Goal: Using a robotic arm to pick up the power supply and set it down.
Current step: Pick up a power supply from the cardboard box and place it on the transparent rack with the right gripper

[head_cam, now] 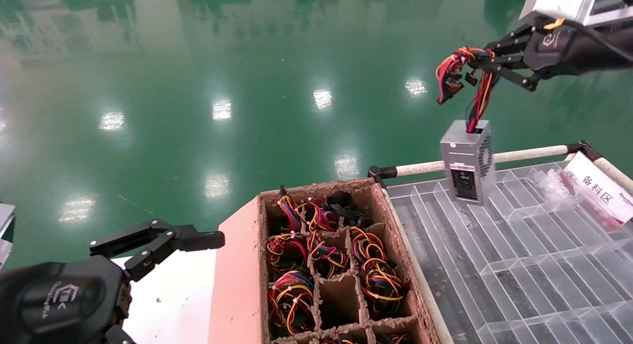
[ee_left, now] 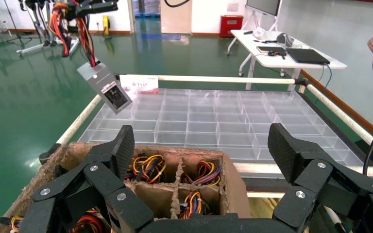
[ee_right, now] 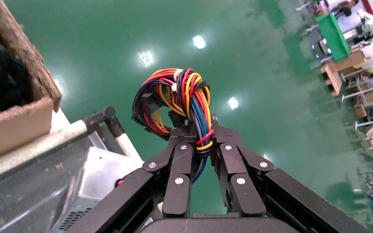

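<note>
The power supply (head_cam: 467, 161) is a small silver box with a black socket panel. It hangs end-down by its tied red, yellow and black wires (head_cam: 457, 74) over the far left corner of the clear tray (head_cam: 544, 265). I cannot tell whether its lower end touches the tray. My right gripper (head_cam: 482, 62) is shut on the wire bundle (ee_right: 175, 94), with the box (ee_right: 97, 179) below it. The left wrist view shows the box (ee_left: 108, 87) hanging tilted. My left gripper (ee_left: 201, 145) is open and holds nothing, low at the near left (head_cam: 183, 240).
A brown cardboard box (head_cam: 316, 188) with compartments holding several wire bundles stands left of the tray. A white rail (head_cam: 529, 152) runs along the tray's far edge, and a white label sign (head_cam: 601, 188) is at its right. Green floor lies beyond.
</note>
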